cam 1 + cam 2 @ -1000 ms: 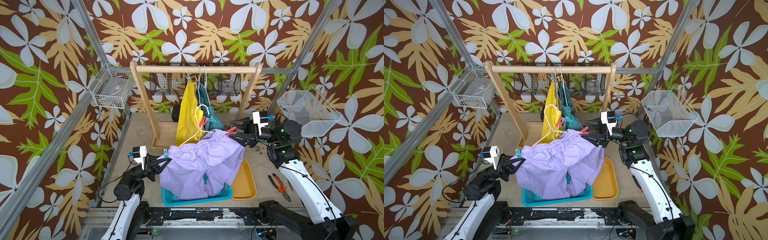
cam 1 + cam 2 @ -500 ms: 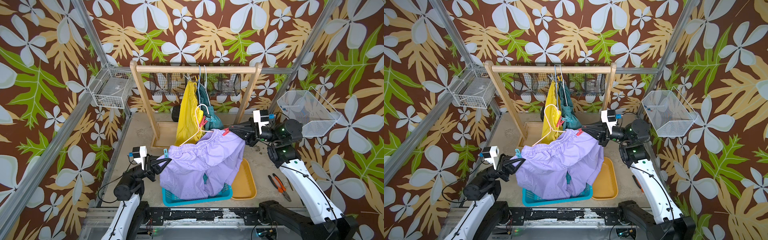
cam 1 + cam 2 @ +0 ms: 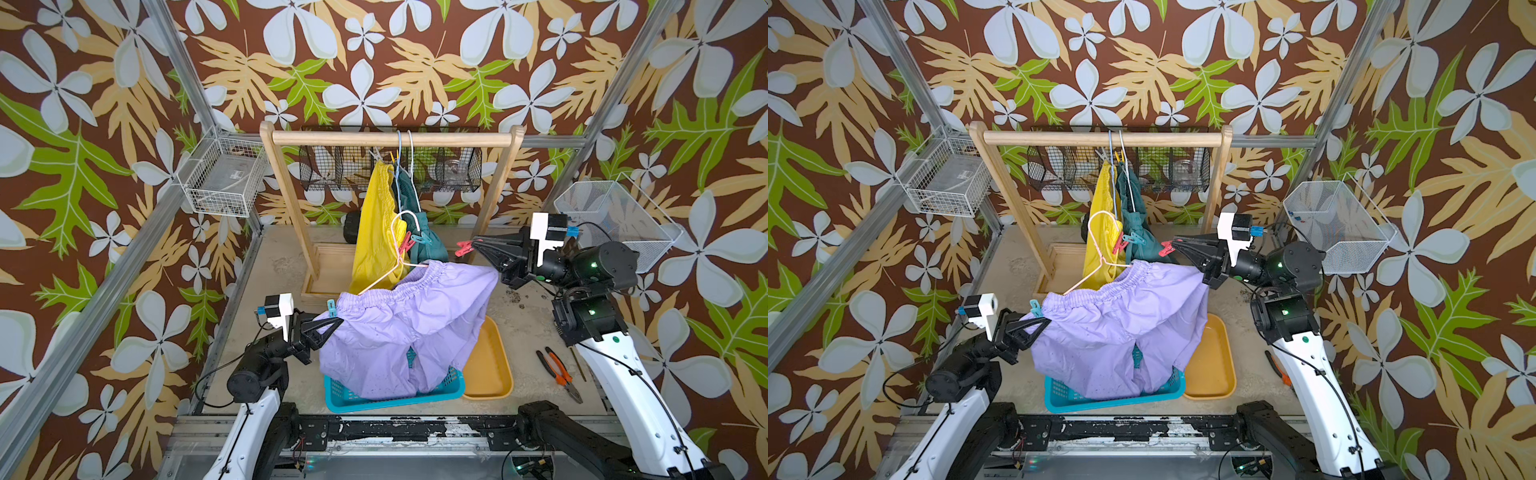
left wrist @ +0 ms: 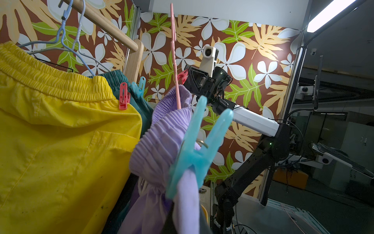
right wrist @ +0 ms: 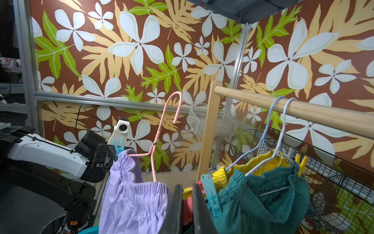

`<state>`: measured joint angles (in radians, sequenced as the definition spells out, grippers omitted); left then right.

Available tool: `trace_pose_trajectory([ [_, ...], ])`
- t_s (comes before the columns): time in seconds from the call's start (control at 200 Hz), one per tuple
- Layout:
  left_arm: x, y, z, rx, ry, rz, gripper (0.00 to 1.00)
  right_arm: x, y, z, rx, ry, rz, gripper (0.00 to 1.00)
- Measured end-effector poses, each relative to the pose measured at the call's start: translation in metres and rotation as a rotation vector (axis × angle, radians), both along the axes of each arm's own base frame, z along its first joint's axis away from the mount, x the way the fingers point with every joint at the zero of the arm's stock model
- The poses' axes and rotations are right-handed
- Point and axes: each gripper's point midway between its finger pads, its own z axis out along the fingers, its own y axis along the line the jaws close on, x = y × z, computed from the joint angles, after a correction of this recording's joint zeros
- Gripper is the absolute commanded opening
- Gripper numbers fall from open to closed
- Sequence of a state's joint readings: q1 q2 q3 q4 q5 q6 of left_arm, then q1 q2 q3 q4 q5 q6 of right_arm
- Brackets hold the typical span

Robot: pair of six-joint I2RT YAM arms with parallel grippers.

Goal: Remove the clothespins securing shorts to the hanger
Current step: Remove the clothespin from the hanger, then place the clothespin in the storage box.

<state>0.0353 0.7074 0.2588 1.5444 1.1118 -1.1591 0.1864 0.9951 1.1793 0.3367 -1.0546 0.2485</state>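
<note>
Right end effector (image 3: 475, 245) is pinched closed on a red-pink clothespin (image 3: 463, 248), held just above the lilac shorts (image 3: 399, 332). Left end effector (image 3: 337, 322) clamps the shorts' opposite waistband corner, with a light blue clothespin (image 3: 331, 306) clipped just above its tips.

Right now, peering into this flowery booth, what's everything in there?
lilac shorts: one, lilac, on pink hanger over teal basket
yellow shorts: one, yellow, on wooden rack
teal green shorts: one, teal green, beside yellow shorts
held red clothespin: one, red, off the shorts
clipped red clothespin: one, red, on yellow shorts
light blue clothespins: two, light blue, lilac waistband, teal green shorts
yellow clothespin: one, yellow, by rack's rail
tray: one, orange, beside basket
pliers: one, orange-handled, on tabletop
wire baskets: three, two white, one black, on the walls
left end effector: one, black, shut on lilac shorts
right end effector: one, black, shut on held red clothespin
</note>
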Motion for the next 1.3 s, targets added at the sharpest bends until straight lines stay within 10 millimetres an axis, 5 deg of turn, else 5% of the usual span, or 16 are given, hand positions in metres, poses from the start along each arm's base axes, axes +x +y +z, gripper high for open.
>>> trace_pose_trajectory([
  [0.22, 0.001, 0.000, -0.001, -0.001, 0.010, 0.000, 0.00, 0.010, -0.021, 0.002, 0.070, 0.037, -0.202, 0.00],
  [0.515, 0.007, 0.001, -0.003, -0.003, 0.040, 0.007, 0.00, 0.031, -0.086, -0.043, 0.206, 0.250, -0.640, 0.00],
  [0.776, 0.009, 0.001, -0.005, -0.005, 0.053, 0.009, 0.00, 0.036, -0.122, -0.077, 0.202, 0.359, -0.867, 0.00],
  [0.911, 0.009, 0.001, -0.005, -0.005, 0.052, 0.010, 0.00, 0.035, -0.133, -0.110, 0.184, 0.408, -0.934, 0.00],
  [1.301, 0.009, 0.001, -0.004, -0.007, 0.052, 0.011, 0.00, 0.026, -0.146, -0.266, 0.092, 0.699, -1.032, 0.00],
])
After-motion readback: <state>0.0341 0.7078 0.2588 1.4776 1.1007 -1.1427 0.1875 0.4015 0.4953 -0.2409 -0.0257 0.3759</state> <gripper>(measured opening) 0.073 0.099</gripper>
